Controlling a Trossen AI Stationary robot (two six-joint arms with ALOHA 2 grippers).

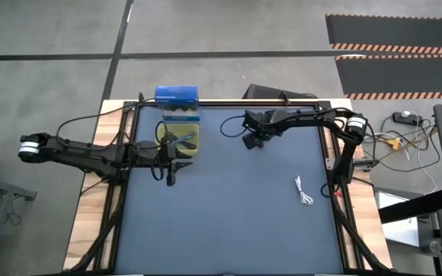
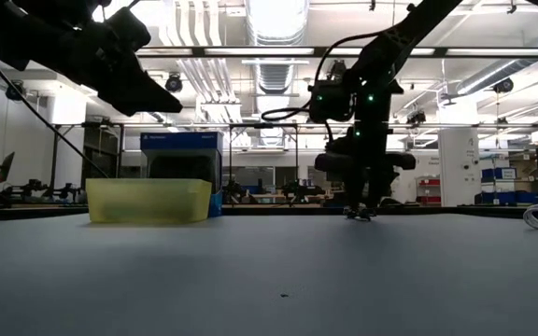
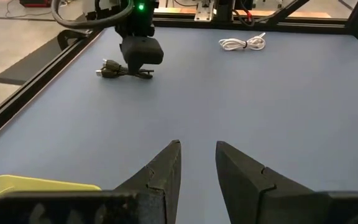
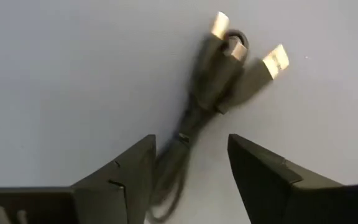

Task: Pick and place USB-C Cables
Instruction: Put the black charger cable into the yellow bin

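The short black bundled USB-C cable (image 4: 213, 81) lies flat on the dark blue worktop (image 1: 229, 222) near its far edge, and we see it right between the spread fingers of the right gripper (image 4: 191, 165), which hangs low over it with nothing clamped yet. The short white bundled USB-C cable (image 1: 304, 191) rests well apart from it, near the worktop's right side, untouched. In the translucent yellow plastic bin (image 1: 194, 149) at the far left of the worktop we make out at least a teal cable (image 1: 176, 139) and something darker beside it, too small to name. We judge the task roughly half done: some cables are already binned, the black one is about to be grasped, the white one waits. The right arm reaches from its post leftward along the far edge, wrist bent down over the black cable. The left arm stretches in from the left, its left gripper (image 3: 197, 163) hovering just beside the bin, fingers slightly apart and holding nothing. A blue box (image 1: 176, 96) stands behind the bin.
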